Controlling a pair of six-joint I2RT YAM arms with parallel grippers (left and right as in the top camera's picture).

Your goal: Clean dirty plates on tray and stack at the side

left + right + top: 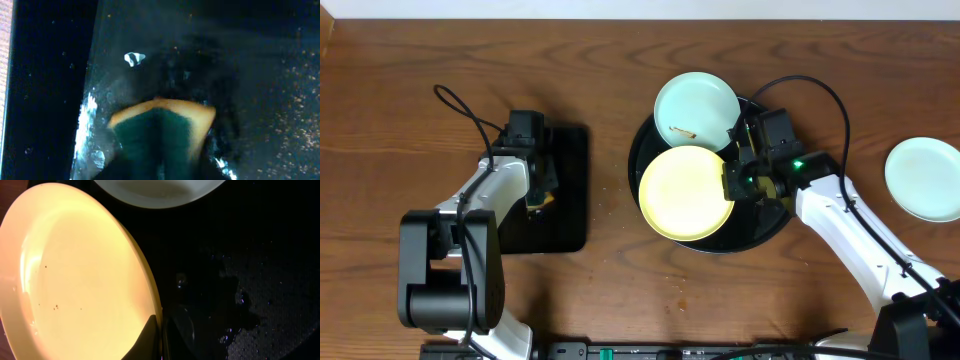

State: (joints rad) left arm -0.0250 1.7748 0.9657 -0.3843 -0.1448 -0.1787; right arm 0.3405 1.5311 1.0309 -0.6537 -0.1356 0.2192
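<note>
- the left gripper (pixel 536 188) sits low over the sponge (pixel 160 132) on the small rectangular tray (pixel 570 205); i cannot tell whether it is clamped on the sponge or loose.
- one plate waits on the round tray (pixel 752 232), the smeared blue plate (pixel 695 108), and the yellow plate (pixel 682 192) is held up above it, so most of the job looks undone.
- the right gripper (pixel 729 182) is clenched on the yellow plate's rim.
- one pale plate (pixel 923 178) lies on the table (pixel 620 60) at the far right, seemingly finished.

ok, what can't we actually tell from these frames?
Left fingers' hold on the sponge: left wrist view blurred, overhead blocked by the arm.
Specks on the yellow plate: too small in right wrist view to call dirt.
Pale plate at far right: cut off by overhead's edge.
</note>
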